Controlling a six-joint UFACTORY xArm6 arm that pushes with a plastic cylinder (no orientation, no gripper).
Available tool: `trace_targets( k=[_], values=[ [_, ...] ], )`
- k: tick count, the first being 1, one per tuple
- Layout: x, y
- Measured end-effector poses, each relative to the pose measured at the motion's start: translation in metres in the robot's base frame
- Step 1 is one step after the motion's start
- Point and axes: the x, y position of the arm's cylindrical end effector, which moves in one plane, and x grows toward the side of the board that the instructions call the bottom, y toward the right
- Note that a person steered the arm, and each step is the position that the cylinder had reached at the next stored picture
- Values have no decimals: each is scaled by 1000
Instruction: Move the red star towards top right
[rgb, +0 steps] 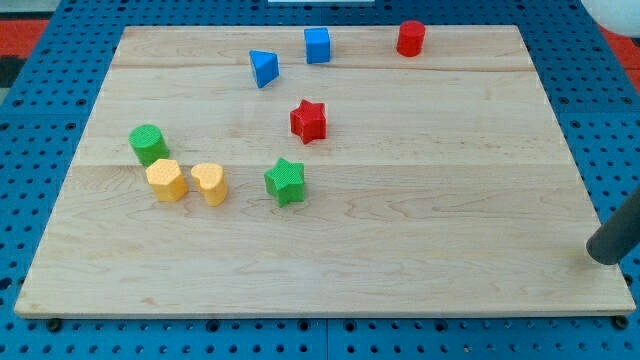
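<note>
The red star (309, 120) lies near the middle of the wooden board (420, 230), a little above centre. My tip (604, 258) is at the board's right edge near the view's bottom right, far from the red star and touching no block. A red cylinder (410, 38) stands near the view's top right.
A blue cube (317, 45) and a blue triangle block (264, 68) sit at the view's top. A green star (285, 181) lies below the red star. A green cylinder (148, 144), a yellow hexagon-like block (166, 180) and a yellow heart (210, 183) sit at the left.
</note>
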Motion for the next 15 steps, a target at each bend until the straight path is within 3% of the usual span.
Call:
trace_targets(
  k=[1, 2, 3, 4, 5, 6, 7, 8, 9, 11, 12, 14, 15],
  values=[
    [-26, 16],
    [-138, 6],
    [-181, -74],
    [-185, -175],
    [-136, -217],
    [-131, -258],
    [-142, -334],
    [-201, -344],
    [-230, -291],
    [-241, -415],
    [-175, -414],
    [-182, -245],
    [-231, -228]
  ],
)
